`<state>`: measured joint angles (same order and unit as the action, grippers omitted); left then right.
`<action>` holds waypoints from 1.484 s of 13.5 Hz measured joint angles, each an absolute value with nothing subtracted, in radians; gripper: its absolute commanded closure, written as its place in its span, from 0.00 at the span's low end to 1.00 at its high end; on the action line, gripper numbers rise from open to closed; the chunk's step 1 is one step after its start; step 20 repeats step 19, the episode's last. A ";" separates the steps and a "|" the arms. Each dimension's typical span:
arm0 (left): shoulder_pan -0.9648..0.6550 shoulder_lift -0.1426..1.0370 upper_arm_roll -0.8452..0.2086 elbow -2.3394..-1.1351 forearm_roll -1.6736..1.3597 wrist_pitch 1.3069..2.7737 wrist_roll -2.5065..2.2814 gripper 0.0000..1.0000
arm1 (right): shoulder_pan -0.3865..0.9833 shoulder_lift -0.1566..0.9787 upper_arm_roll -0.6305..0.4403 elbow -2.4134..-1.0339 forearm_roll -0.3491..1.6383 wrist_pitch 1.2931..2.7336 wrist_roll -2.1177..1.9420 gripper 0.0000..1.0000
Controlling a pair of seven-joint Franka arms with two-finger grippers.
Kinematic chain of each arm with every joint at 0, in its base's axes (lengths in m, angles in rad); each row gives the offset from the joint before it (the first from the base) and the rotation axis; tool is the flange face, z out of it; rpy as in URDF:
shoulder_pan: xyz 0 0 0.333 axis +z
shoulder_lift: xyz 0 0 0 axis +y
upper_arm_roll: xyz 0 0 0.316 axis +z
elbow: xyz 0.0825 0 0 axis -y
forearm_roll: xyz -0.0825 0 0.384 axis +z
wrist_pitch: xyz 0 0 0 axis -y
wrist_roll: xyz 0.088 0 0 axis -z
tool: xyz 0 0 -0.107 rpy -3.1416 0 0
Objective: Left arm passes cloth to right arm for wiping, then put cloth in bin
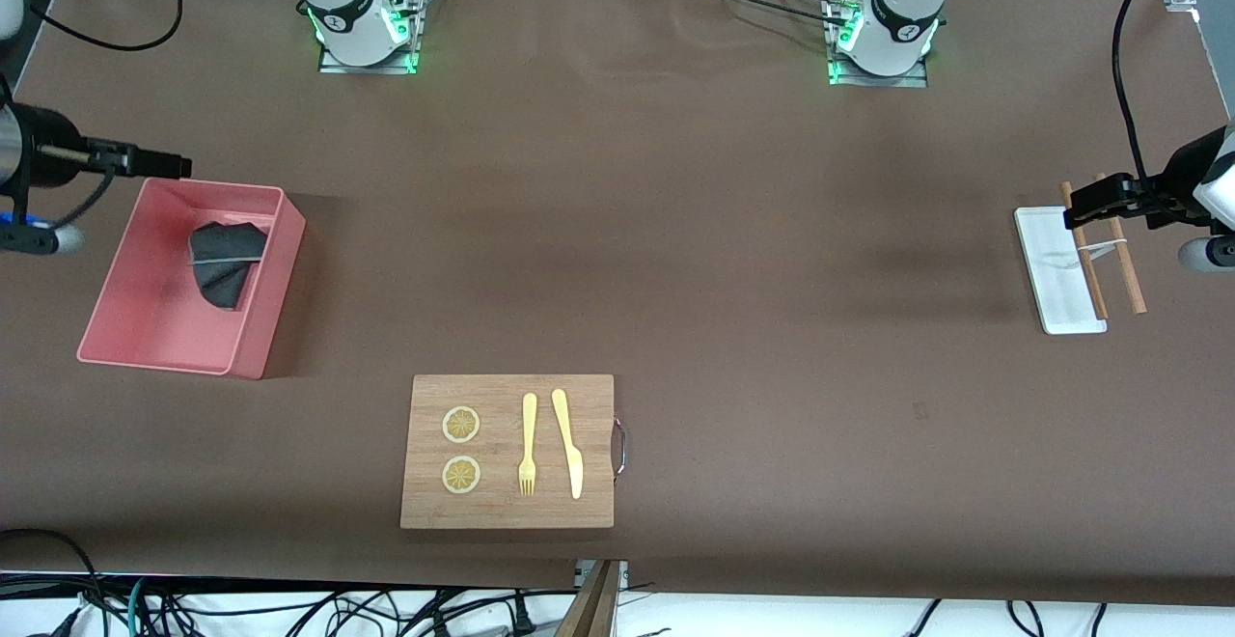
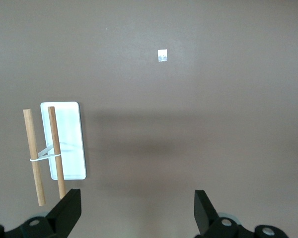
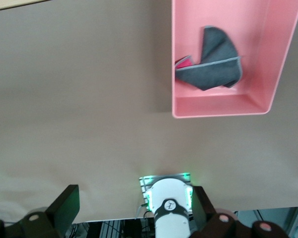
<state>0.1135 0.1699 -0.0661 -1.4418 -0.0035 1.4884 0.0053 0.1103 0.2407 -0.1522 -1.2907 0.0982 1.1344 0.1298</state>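
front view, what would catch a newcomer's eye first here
The pink bin at the right arm's end of the table, with the dark grey cloth crumpled inside it. Next, the wooden cutting board nearest the camera. Both grippers are open: the right gripper beside the bin, the left gripper over the white tray.

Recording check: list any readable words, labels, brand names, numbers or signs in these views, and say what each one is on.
None can be read.
Round dark emblems on the arm bases near the green lights: too small to read.
Small pale square on the table: no legible marking.
The bin, the cloth in it, the cutting board, the white tray and the wooden sticks: no text visible.
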 measured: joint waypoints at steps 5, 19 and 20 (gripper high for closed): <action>0.114 0.170 -0.066 -1.442 -0.004 1.488 -0.033 0.00 | 0.057 0.145 -0.071 -1.391 0.025 1.246 0.132 0.00; 0.125 0.170 -0.065 -1.441 -0.004 1.489 -0.037 0.00 | 0.043 0.049 0.013 -1.438 -0.021 1.324 0.224 0.00; 0.125 0.170 -0.065 -1.441 -0.004 1.489 -0.037 0.00 | 0.043 0.049 0.013 -1.438 -0.021 1.324 0.224 0.00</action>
